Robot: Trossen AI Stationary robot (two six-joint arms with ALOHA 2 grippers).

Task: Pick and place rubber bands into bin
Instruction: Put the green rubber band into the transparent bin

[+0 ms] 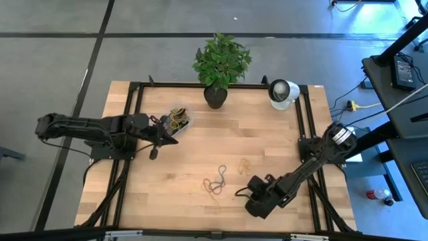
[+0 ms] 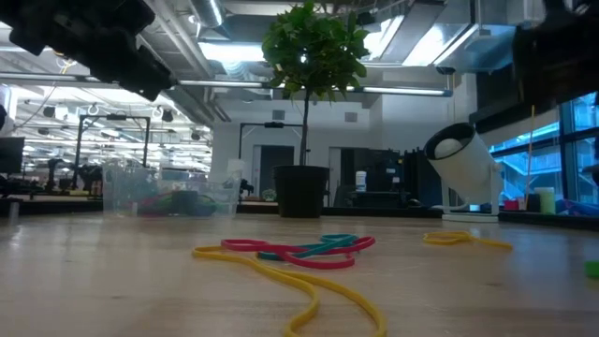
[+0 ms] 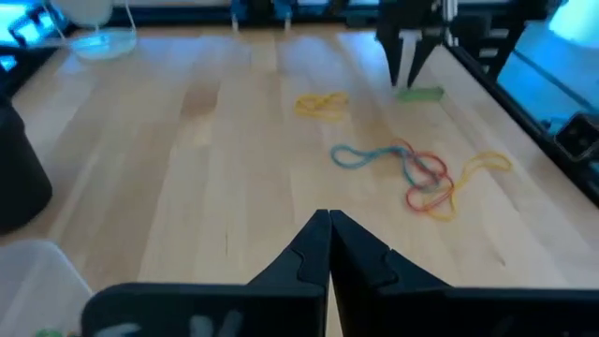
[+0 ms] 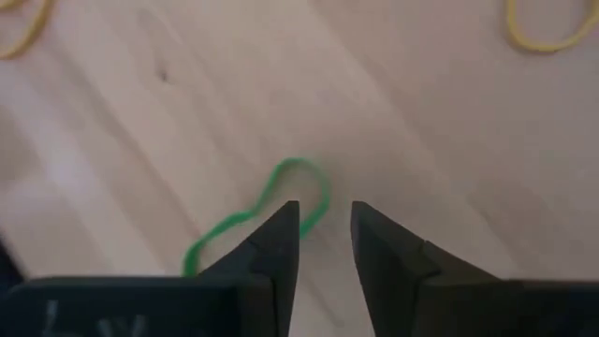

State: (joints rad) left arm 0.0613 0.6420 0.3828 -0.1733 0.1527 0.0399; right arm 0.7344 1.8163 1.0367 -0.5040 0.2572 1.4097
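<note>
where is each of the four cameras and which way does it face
high: above, straight down on the table; both arms show.
low: table height, level past rubber bands toward the plant; arm parts overhead.
left wrist: on the left gripper, shut, facing the right gripper.
right wrist: on the right gripper, open by a green rubber band.
shared: both wrist views show that green band.

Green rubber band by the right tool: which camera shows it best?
The right wrist view: the green rubber band is in plain view, lying flat on the wood just ahead of the open right tool. The left wrist view shows it far off. The low view catches only an edge. The high view barely resolves it.
</note>
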